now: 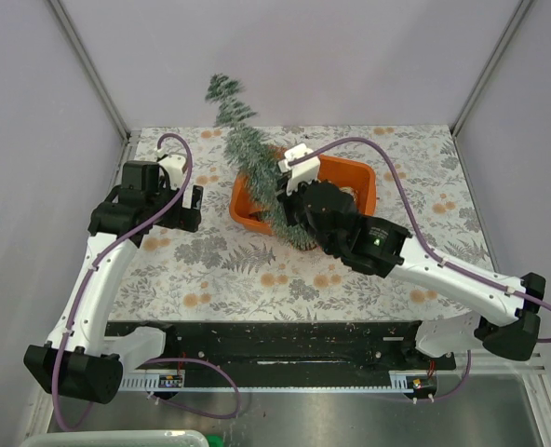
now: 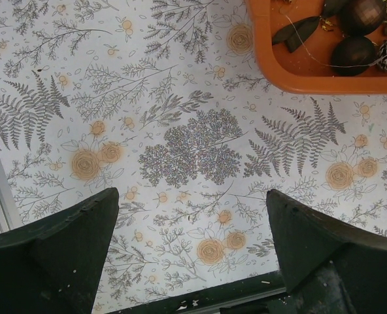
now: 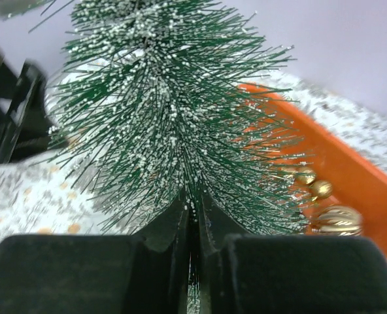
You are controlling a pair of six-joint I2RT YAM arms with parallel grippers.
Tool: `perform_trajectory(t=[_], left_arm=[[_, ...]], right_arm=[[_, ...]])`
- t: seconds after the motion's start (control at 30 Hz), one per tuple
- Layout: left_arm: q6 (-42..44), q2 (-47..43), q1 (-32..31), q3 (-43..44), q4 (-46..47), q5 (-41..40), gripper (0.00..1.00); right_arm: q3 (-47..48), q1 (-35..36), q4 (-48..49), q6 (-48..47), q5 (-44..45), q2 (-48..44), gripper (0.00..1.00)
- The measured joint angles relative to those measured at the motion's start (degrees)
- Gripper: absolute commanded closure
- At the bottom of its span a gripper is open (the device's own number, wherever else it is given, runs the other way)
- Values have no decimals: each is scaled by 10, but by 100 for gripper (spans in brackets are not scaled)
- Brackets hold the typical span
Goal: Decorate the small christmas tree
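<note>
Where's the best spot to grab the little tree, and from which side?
Probably the thin middle stem partway up the tree, coming in from the side. The needles are soft and stick out all round, so only the stem gives a firm pinch. The right gripper is shut on it there, from the right side, with the tree's tip pointing away.

Finding: a robotics lab test cell, not a home. Plain pale panels point(image 1: 350, 56) close the left, right and far sides, framed by bare aluminium posts point(image 1: 89, 70). A left arm point(image 1: 94, 279) and right arm point(image 1: 452, 279) are bolted to a black rail point(image 1: 266, 340) at the near edge of a floral-covered table point(image 1: 220, 270).
</note>
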Motion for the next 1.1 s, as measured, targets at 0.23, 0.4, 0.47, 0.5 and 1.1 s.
perform_trajectory(t=[0.23,0.4,0.47,0.5,1.1], left_arm=[[0,-1,0,0,-1,-5,1],[0,-12,0,-13,-3,-15,1],[0,-17,1,-17,-5,-18,1],[0,-18,2,-18,-6,-19,1],[3,-19,11,-18,-17,-27,1]], right_arm=[[-87,64,26,44,-10,-8,96],[-151,86,91,51,-10,-9,98],[-183,91,135,47,-9,-9,99],[-204,93,163,44,-10,-10,100],[-431,156,484,-54,82,-10,100]])
